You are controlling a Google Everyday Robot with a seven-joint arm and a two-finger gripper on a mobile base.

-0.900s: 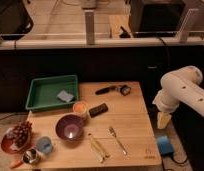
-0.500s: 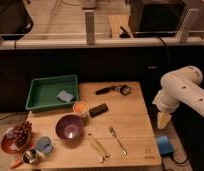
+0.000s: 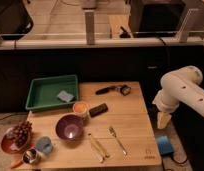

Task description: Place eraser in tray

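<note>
The eraser (image 3: 98, 109), a small dark block, lies on the wooden table just right of the orange cup (image 3: 80, 107). The green tray (image 3: 41, 94) sits at the table's back left with a pale blue-grey pad (image 3: 65, 95) inside it. My gripper (image 3: 163, 120) hangs pointing down off the table's right edge, far right of the eraser, open and holding nothing. The white arm (image 3: 182, 90) rises above it.
A black-handled tool (image 3: 112, 90) lies at the back. A purple bowl (image 3: 70, 127), a fork (image 3: 116, 139) and a yellowish utensil (image 3: 97, 146) lie in front. A plate of grapes (image 3: 17, 136) and two small cups (image 3: 43, 145) stand front left. A blue object (image 3: 164, 145) lies below the gripper.
</note>
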